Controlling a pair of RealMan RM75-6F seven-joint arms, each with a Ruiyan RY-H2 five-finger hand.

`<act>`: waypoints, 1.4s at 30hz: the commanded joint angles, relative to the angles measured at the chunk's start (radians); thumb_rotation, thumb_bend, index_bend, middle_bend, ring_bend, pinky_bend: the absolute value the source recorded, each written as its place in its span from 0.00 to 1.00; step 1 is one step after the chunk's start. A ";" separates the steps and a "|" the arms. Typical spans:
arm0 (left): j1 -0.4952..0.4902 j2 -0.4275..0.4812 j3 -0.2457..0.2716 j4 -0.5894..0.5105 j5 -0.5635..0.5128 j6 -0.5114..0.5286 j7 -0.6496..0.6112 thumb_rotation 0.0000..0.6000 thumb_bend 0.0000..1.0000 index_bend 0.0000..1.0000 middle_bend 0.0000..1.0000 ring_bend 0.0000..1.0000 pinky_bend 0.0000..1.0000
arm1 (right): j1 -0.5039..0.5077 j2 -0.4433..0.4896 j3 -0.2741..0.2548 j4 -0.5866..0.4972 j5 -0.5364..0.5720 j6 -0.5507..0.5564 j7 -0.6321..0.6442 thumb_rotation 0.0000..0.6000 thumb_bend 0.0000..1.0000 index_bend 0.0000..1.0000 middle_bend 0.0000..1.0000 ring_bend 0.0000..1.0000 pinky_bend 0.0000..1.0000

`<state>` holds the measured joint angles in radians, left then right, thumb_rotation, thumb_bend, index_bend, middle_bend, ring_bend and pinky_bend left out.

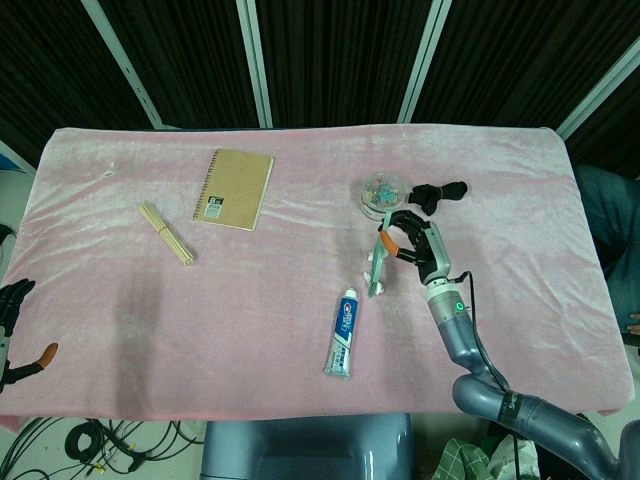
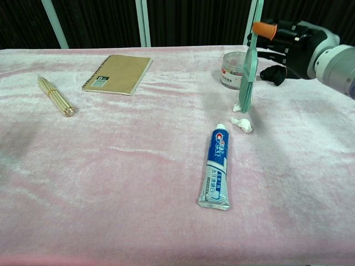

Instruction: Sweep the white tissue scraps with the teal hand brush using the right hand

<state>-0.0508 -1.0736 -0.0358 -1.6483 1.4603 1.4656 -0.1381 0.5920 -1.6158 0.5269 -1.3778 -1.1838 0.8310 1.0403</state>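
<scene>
Right hand [image 2: 297, 47]: raised over the far right part of the pink table cover [image 2: 111, 183], fingers closed around the upper end of the brush [image 2: 247, 77].

Brush: teal, hanging nearly upright from the hand, bristle end down and meeting the cover; in the head view [image 1: 378, 265] it slants down toward the toothpaste.

Tissue scraps [image 2: 242, 123]: small white lumps on the cover at the foot of the brush, one apparently touching the bristles, though the contact is hard to judge; also seen at [image 1: 366, 281].

Toothpaste tube [image 2: 216, 168]: blue and white, lying flat, cap end just beside the scraps, to the left of them.

Clear round tub [image 2: 236, 70]: behind the brush, partly hidden by it, with small coloured items inside.

Black item [image 1: 438, 192]: on the cover to the right of the tub.

Notebook [image 2: 117, 74]: brown, spiral-bound, far left of centre.

Bundle of sticks [image 2: 55, 95]: near the left edge, well apart from the rest.

Left hand [image 1: 12, 305]: at the left border of the head view, off the cover, dark fingers spread and holding nothing.
</scene>
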 commanded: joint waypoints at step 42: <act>0.000 0.004 0.002 -0.005 -0.003 -0.006 0.000 1.00 0.28 0.07 0.04 0.00 0.22 | 0.075 -0.229 -0.084 0.295 0.015 0.149 -0.555 1.00 0.40 0.80 0.65 0.33 0.15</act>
<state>-0.0510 -1.0698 -0.0338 -1.6535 1.4569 1.4593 -0.1377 0.6564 -1.8285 0.4229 -1.0887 -1.1887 0.9908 0.4659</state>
